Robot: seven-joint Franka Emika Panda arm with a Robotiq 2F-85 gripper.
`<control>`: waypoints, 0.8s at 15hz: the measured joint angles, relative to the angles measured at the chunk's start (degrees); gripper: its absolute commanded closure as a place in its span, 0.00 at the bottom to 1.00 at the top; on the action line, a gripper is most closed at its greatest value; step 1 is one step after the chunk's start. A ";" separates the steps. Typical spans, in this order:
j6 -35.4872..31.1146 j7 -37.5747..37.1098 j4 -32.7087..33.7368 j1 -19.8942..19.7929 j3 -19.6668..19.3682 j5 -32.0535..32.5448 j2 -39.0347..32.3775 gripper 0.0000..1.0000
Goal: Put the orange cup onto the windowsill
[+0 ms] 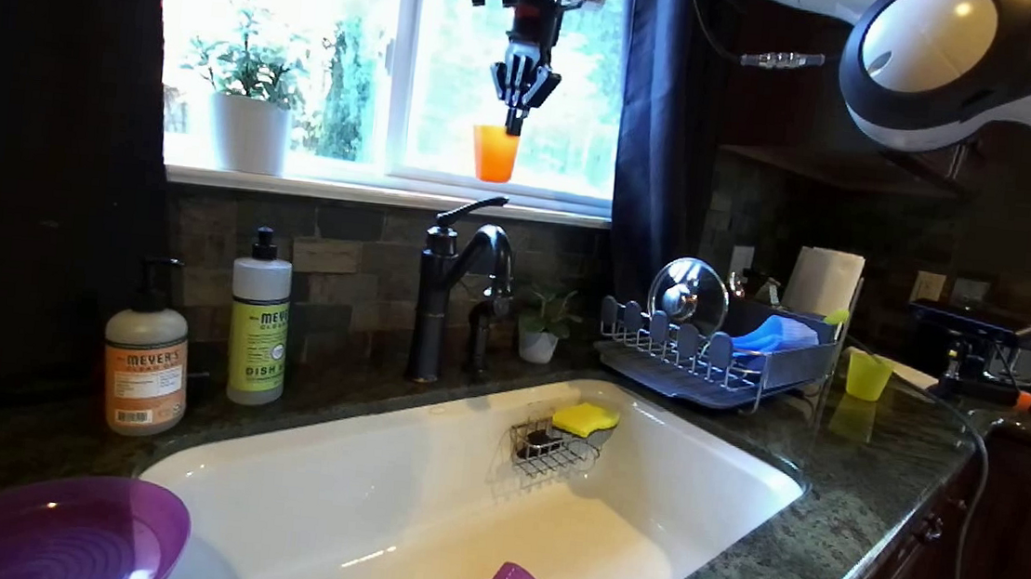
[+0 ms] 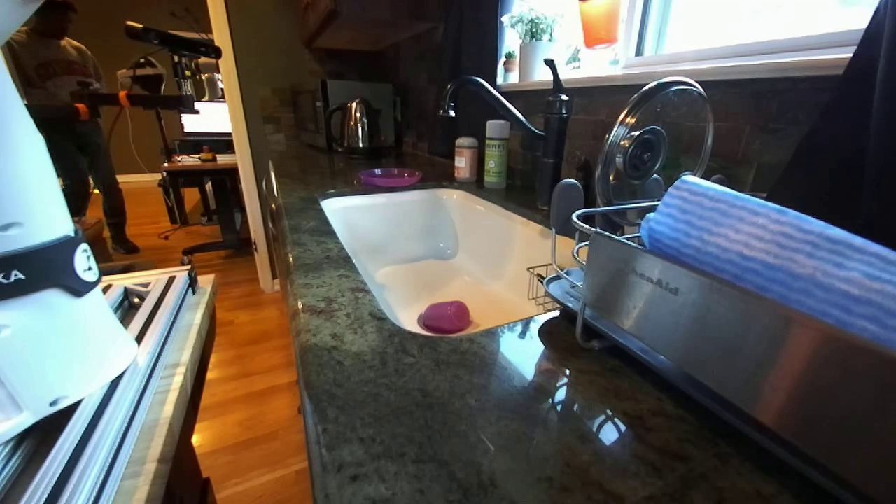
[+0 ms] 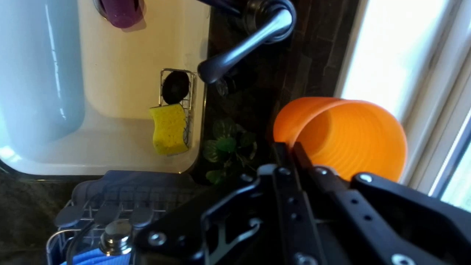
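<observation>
Pinching a bright orange, tapered plastic cup (image 3: pixel 362 136) by its rim in my tightly closed black gripper (image 3: pixel 289 148), I hold it higher than the long, pale windowsill (image 1: pixel 338 189) (whether fully over it, I cannot tell); lifting looks done, lowering and releasing remain.

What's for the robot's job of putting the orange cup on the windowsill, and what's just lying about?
For the job:
orange cup
gripper, pinching its rim
windowsill

Just lying about:
sponge
purple cup
yellow cup
bowl
lid
soap bottles
</observation>
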State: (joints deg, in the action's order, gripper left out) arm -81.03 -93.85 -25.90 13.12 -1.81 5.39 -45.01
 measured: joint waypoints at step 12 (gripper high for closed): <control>-12.30 4.05 -0.05 0.72 -0.27 0.15 -3.52 0.99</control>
State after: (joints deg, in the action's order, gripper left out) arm -93.33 -89.80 -25.94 13.84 -2.08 5.53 -48.53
